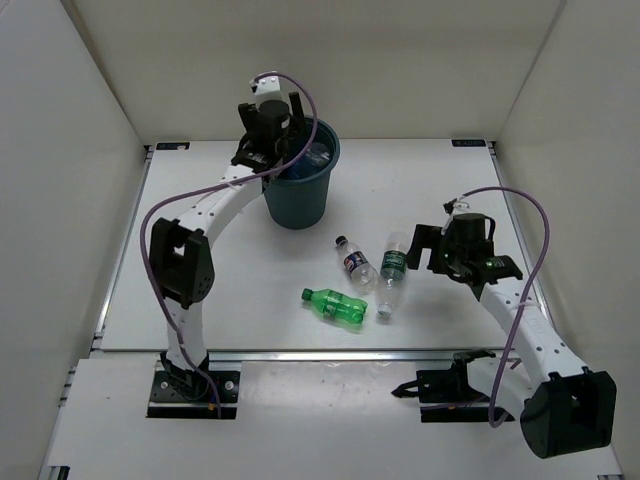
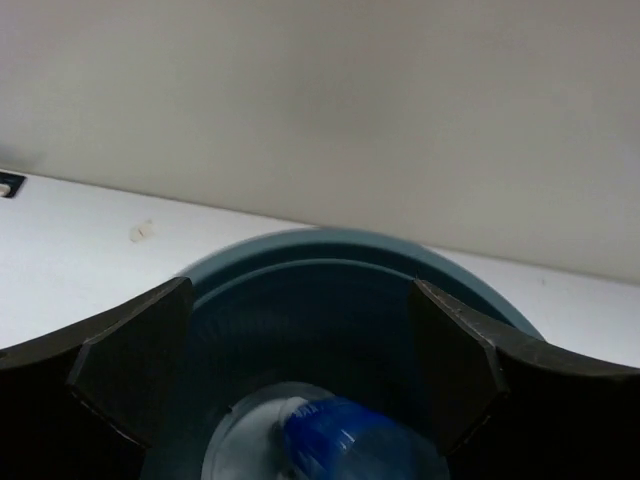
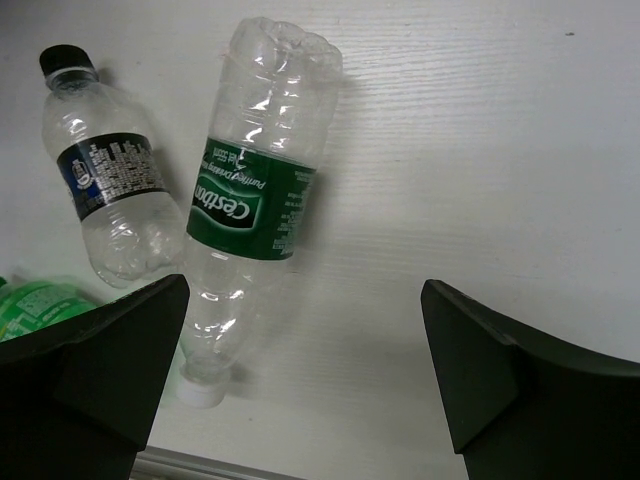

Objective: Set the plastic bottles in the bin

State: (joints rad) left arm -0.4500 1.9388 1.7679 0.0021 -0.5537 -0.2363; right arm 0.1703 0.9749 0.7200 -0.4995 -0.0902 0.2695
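Your left gripper hangs over the teal bin at 12 o'clock on the tabletop, jaws wide apart and holding nothing. What looks like the blue-labelled bottle, blurred in the wrist view, is inside the bin, so judge that drop as done. Three remain, at about 5 o'clock from the bin. Your right gripper is spread and empty above the green-labelled clear bottle. The dark-labelled bottle lies just beside that, at its 9 o'clock, and the all-green bottle at 7 o'clock. Next, lower the right gripper across the green-labelled body and close. The left wrist view and the overhead both show inside the bin. Only the overhead shows all three loose bottles whole.
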